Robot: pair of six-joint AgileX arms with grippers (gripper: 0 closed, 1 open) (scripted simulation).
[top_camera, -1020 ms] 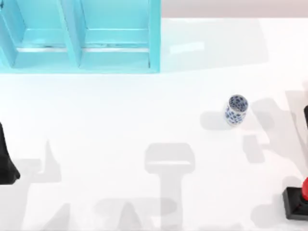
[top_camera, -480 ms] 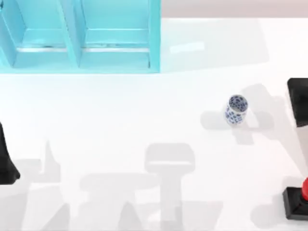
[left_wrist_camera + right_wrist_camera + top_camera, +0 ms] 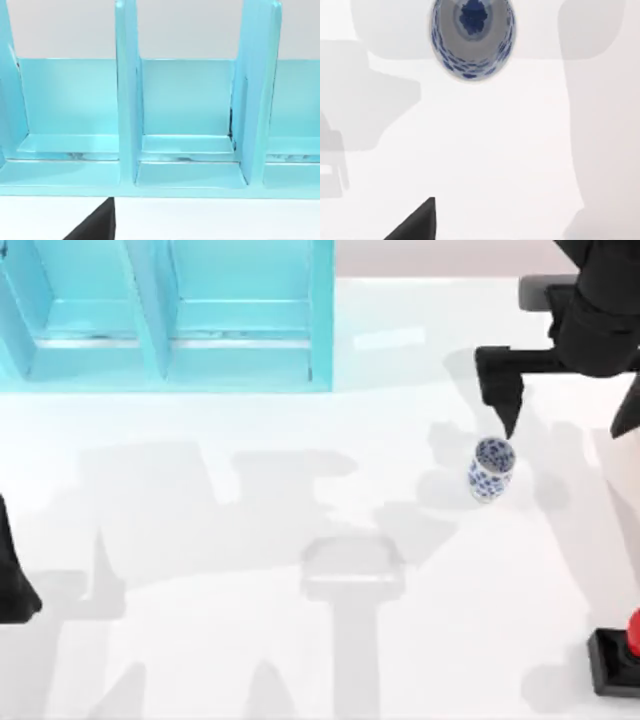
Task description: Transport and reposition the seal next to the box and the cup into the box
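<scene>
The cup (image 3: 490,468), white with a blue floral pattern, stands upright on the table right of centre. In the right wrist view the cup (image 3: 472,40) is seen from above, mouth up. My right gripper (image 3: 567,426) hovers open just behind and to the right of the cup, one black finger (image 3: 502,390) close to its rim, nothing between the fingers. The seal (image 3: 616,660), a red knob on a black square base, sits at the front right edge. The cyan box (image 3: 170,350) lies at the back left. My left gripper (image 3: 12,585) is parked at the left edge, open.
The box (image 3: 187,145) has upright dividers forming open compartments, as the left wrist view shows. The white table (image 3: 300,490) stretches between the box and the cup. Arm shadows fall across the table's middle and front.
My right arm has swung in from the right edge toward the back, now standing over the table behind the cup. Cup, seal and left arm have not moved.
</scene>
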